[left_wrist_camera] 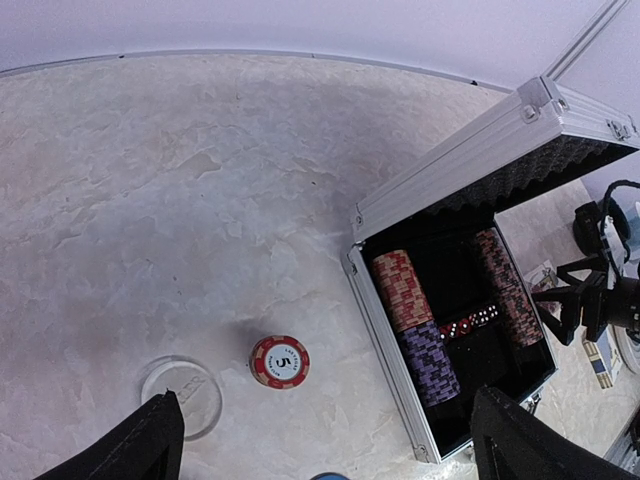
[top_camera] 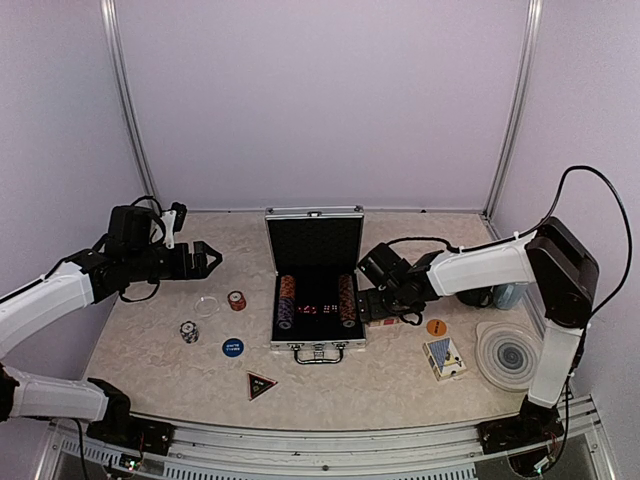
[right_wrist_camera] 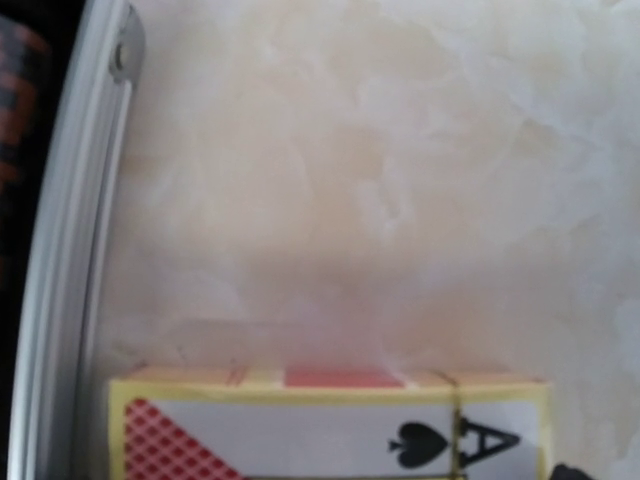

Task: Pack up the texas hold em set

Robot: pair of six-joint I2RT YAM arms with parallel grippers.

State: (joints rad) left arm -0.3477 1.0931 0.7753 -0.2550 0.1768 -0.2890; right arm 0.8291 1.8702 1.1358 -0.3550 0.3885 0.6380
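The ribbed silver case (top_camera: 314, 345) stands open mid-table, lid up, with chip rows and red dice in its black inside; it also shows in the left wrist view (left_wrist_camera: 385, 330). My left gripper (top_camera: 205, 258) is open and empty above the table left of the case. Below it lie a red chip (left_wrist_camera: 279, 361), a clear round disc (left_wrist_camera: 185, 390), a black-and-white chip stack (top_camera: 189, 331), a blue button (top_camera: 232, 347) and the black triangle (top_camera: 261, 385). My right gripper (top_camera: 375, 305) is down at the red card deck (right_wrist_camera: 330, 430) beside the case's right wall; its fingers are mostly hidden. The blue deck (top_camera: 443, 357) and an orange button (top_camera: 436, 326) lie further right.
A round grey ringed coaster (top_camera: 510, 352) lies at the right edge. A pale-blue mug (top_camera: 510, 295) stands behind the right arm. The case's silver rim (right_wrist_camera: 60, 300) runs close along the left of the right wrist view.
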